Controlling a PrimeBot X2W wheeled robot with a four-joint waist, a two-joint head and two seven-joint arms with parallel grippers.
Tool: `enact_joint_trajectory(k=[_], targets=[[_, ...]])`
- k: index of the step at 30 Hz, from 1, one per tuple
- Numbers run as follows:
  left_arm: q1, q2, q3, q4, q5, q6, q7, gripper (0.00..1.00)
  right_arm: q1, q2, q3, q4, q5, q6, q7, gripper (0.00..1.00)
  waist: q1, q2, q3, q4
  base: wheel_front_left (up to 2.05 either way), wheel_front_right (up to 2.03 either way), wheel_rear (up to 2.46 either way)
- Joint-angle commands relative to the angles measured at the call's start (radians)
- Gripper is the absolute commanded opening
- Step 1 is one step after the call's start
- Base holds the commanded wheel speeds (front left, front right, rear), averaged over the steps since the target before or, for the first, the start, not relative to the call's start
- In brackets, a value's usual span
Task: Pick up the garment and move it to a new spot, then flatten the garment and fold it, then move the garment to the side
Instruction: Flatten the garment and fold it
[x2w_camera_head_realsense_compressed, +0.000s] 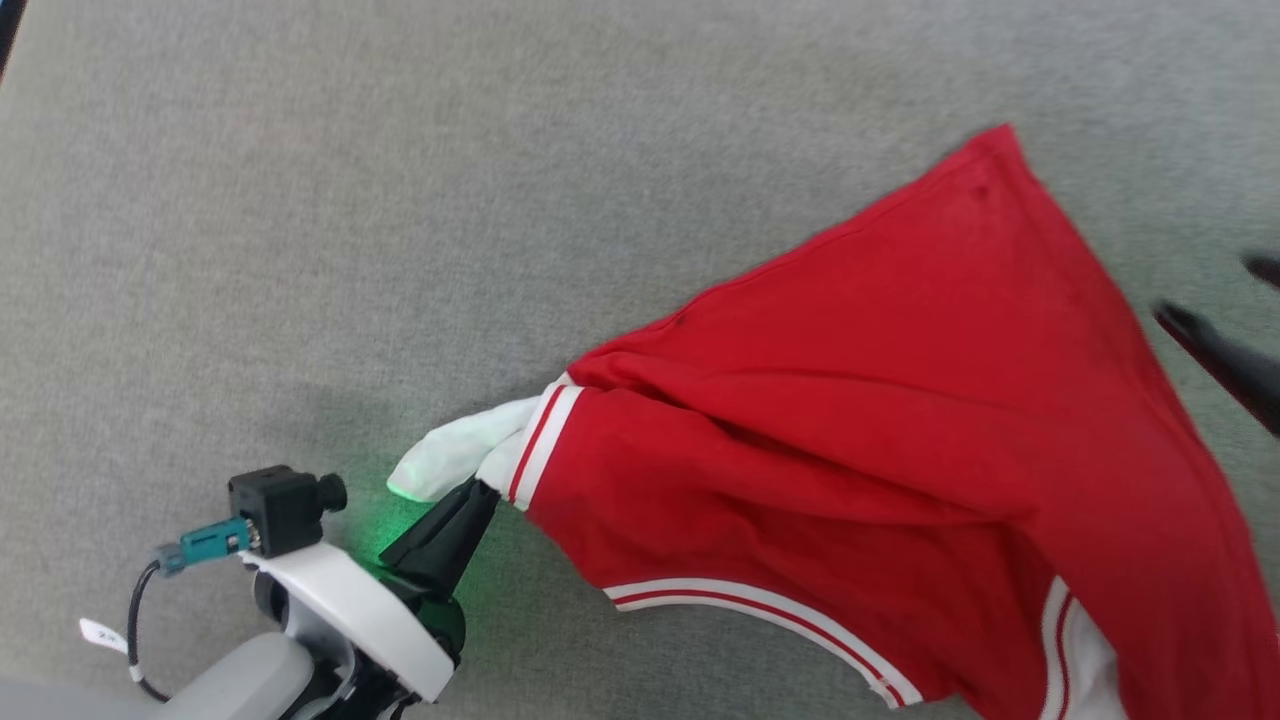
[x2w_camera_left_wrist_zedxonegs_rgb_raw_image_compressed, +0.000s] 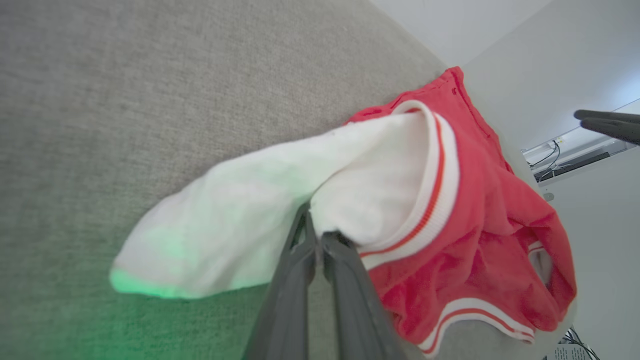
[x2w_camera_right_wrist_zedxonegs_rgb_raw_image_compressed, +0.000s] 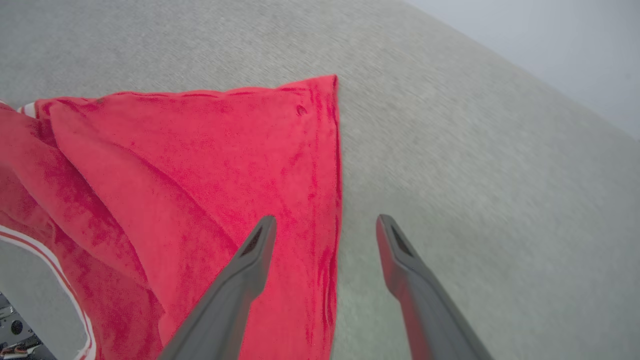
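left tool (x2w_camera_left_wrist_zedxonegs_rgb_raw_image_compressed: 316, 236) pinching garment (x2w_camera_head_realsense_compressed: 900, 400) lining, right tool (x2w_camera_right_wrist_zedxonegs_rgb_raw_image_compressed: 326, 223) spread over its edge

Left wrist had a glossy white curved shell (x2w_camera_head_realsense_compressed: 360, 610) on a pale grey forearm (x2w_camera_head_realsense_compressed: 240, 680). Black cube camera (x2w_camera_head_realsense_compressed: 280, 510) sat at the shell's 11 o'clock, with a teal plug (x2w_camera_head_realsense_compressed: 205, 545), thin black cable (x2w_camera_head_realsense_compressed: 131, 620) and white tag (x2w_camera_head_realsense_compressed: 100, 633). Left gripper (x2w_camera_head_realsense_compressed: 483, 492) fingers were matte black and tapered. Right gripper (x2w_camera_right_wrist_zedxonegs_rgb_raw_image_compressed: 325, 222) fingers were dark grey with slotted tips.

Head camera looks steeply down on the grey surface (x2w_camera_head_realsense_compressed: 400, 200); both wrist cameras, low and close, share the garment (x2w_camera_head_realsense_compressed: 900, 400).
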Motion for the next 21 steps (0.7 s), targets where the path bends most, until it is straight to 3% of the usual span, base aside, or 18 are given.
enact_joint_trajectory(k=[1, 10, 15, 19, 20, 21], targets=[[-0.015, -0.005, -0.001, 0.004, 0.014, -0.004, 0.000, 0.00, -0.045, 0.007, 0.029, 0.023, -0.009, 0.000, -0.008, 1.00, 0.0001, 0.0000, 0.025, 0.020, 0.00, 0.00, 0.00], [-0.080, -0.061, -0.019, 0.045, 0.016, -0.016, 0.001, 0.00, -0.482, 0.038, 0.361, 0.392, -0.081, 0.000, 0.000, 1.00, 0.0001, 0.0000, 0.129, 0.079, 0.00, 0.00, 0.00], [-0.100, -0.089, -0.035, 0.058, 0.012, -0.016, 0.004, 0.00, -0.560, 0.003, 0.522, 0.534, -0.106, 0.000, -0.017, 1.00, 0.0001, 0.0000, 0.144, 0.093, 0.00, 0.00, 0.00], [-0.107, -0.094, -0.042, 0.055, 0.004, -0.016, 0.004, 0.00, -0.550, -0.010, 0.621, 0.595, -0.053, 0.000, -0.010, 1.00, 0.0001, 0.0000, 0.142, 0.097, 0.00, 0.00, 0.00], [-0.108, -0.093, -0.041, 0.055, 0.002, -0.016, 0.004, 0.00, -0.545, -0.018, 0.644, 0.600, -0.040, 0.000, -0.004, 0.80, 0.0001, 0.0000, 0.141, 0.096, 0.00, 0.00, 0.00], [-0.108, -0.091, -0.040, 0.055, 0.002, -0.017, 0.004, 0.00, -0.541, -0.026, 0.663, 0.604, -0.030, 0.001, -0.002, 0.47, 0.0001, 0.0000, 0.139, 0.095, 0.00, 0.00, 0.00]])
